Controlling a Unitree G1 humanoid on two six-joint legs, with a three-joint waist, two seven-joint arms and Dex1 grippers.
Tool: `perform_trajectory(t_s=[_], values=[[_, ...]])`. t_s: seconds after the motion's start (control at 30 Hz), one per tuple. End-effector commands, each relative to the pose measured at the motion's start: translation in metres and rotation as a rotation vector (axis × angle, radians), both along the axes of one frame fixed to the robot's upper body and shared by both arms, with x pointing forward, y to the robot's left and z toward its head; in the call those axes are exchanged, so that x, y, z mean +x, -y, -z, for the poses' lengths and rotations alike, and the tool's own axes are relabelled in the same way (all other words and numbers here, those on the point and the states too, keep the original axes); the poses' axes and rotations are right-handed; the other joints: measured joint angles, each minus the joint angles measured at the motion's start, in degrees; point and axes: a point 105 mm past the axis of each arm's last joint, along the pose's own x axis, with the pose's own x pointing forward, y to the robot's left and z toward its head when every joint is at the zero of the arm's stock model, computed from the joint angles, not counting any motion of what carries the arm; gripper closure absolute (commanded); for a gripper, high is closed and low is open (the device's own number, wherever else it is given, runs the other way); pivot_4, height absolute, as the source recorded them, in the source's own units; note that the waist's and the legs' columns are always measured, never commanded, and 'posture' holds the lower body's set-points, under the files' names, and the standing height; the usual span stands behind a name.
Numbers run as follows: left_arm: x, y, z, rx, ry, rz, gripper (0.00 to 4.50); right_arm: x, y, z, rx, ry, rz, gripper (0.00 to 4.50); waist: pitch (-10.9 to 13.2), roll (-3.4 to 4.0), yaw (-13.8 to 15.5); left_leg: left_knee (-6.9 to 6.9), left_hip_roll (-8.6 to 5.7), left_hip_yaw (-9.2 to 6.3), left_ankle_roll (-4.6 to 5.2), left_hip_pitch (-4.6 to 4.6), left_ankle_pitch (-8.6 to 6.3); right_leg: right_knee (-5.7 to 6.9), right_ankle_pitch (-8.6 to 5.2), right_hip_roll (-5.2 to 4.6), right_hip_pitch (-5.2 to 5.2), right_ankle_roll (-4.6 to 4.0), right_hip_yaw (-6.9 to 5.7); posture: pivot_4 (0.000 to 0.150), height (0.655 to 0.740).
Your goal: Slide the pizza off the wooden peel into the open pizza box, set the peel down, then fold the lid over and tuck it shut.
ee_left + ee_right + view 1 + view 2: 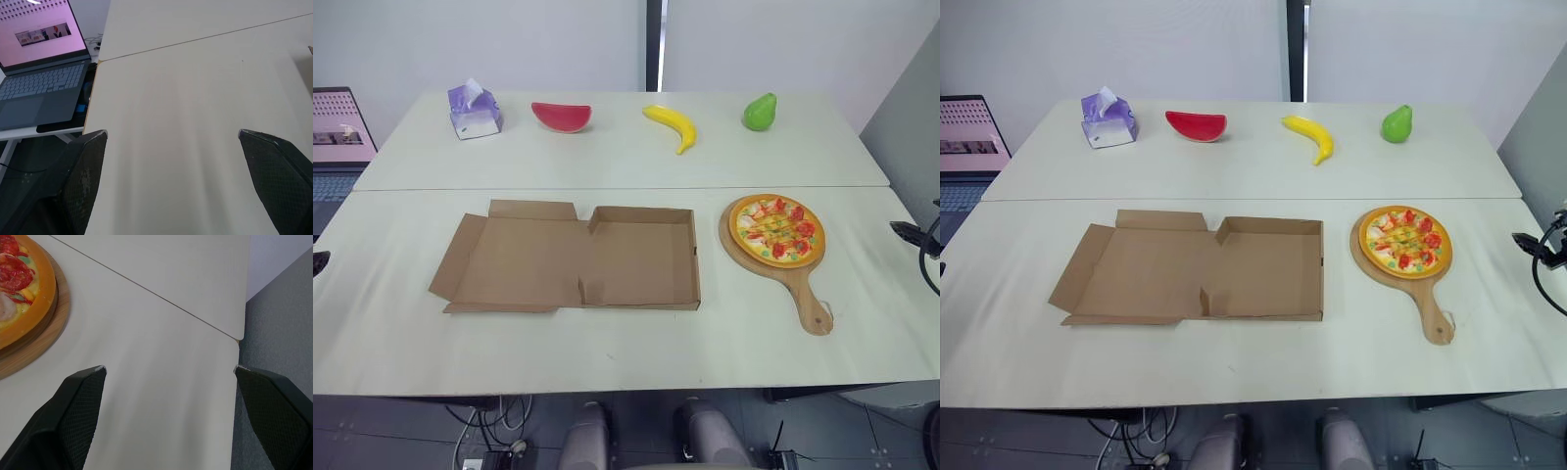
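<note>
A pizza point(776, 229) with red and yellow toppings lies on a round wooden peel point(808, 296), handle toward the front, on the right of the near table. To its left an open cardboard pizza box point(641, 259) lies flat, its lid point(514, 257) spread out to the left. My right gripper point(168, 369) is open above the table's right edge, with the pizza point(19, 289) and peel point(46, 333) off to one side. My left gripper point(173, 134) is open over bare table at the left edge.
On the far table sit a tissue pack point(474, 110), a watermelon slice point(561, 117), a banana point(673, 125) and a green pear point(760, 112). A laptop point(36, 83) stands on a side stand beyond the left edge. A seam point(607, 189) joins the two tables.
</note>
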Motion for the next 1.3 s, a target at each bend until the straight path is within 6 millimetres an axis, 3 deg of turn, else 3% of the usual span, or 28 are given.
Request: perform_trajectory(t_s=[0.03, 0.63, 0.9, 1.0, 1.07, 1.17, 1.3], values=[[-0.002, -0.006, -0.009, 0.040, 0.026, -0.036, 0.03, -0.003, 0.007, -0.017, -0.044, 0.049, 0.016, 0.00, 0.00, 0.00, 0.00, 0.00, 0.00, 0.00, 0.00, 0.00, 0.00, 0.00, 0.00, 0.00, 0.00, 0.00, 0.00, 0.150, 0.7400], [0.000, -0.018, -0.006, 0.192, 0.024, -0.169, 0.03, -0.008, 0.016, -0.013, -0.055, 0.036, 0.059, 0.00, -0.01, 0.01, 0.01, 0.02, -0.01, 0.00, 0.00, 0.00, 0.00, 0.01, 0.00, -0.02, 0.00, 0.00, 0.02, 0.150, 0.7400], [0.000, -0.010, -0.011, 0.075, 0.044, -0.086, 0.03, -0.008, 0.016, -0.013, -0.027, 0.036, 0.064, 0.00, -0.02, 0.02, 0.02, 0.02, -0.02, 0.00, 0.00, 0.00, 0.00, 0.02, 0.00, -0.01, 0.01, 0.00, 0.00, 0.150, 0.7400], [0.007, -0.003, -0.030, 0.000, 0.146, -0.031, 0.03, -0.008, 0.016, -0.013, -0.029, 0.031, 0.062, 0.00, -0.02, 0.02, 0.01, 0.02, -0.03, 0.01, 0.00, 0.00, 0.00, 0.02, 0.00, -0.01, 0.01, 0.00, 0.00, 0.150, 0.7400], [0.018, 0.012, -0.045, -0.014, 0.196, 0.059, 0.03, -0.009, 0.017, -0.013, -0.023, 0.034, 0.066, 0.00, -0.02, 0.02, 0.09, 0.04, -0.02, 0.00, 0.00, 0.00, 0.00, 0.02, 0.00, 0.00, 0.02, 0.00, -0.03, 0.150, 0.7400], [0.051, 0.061, -0.066, -0.016, 0.241, 0.310, 0.03, -0.010, 0.015, -0.008, -0.013, 0.017, 0.054, 0.00, -0.02, 0.02, 0.46, 0.09, -0.03, -0.04, -0.01, 0.00, 0.00, 0.01, 0.00, 0.00, 0.10, 0.00, -0.08, 0.150, 0.7400], [0.085, 0.172, -0.088, -0.015, 0.246, 0.736, 0.03, -0.010, 0.008, -0.003, -0.001, 0.002, 0.028, 0.00, -0.06, 0.14, 1.22, 0.14, -0.10, -0.06, -0.01, 0.31, 0.00, -0.12, 0.01, -0.06, 0.61, 0.03, -0.08, 0.150, 0.7400]])
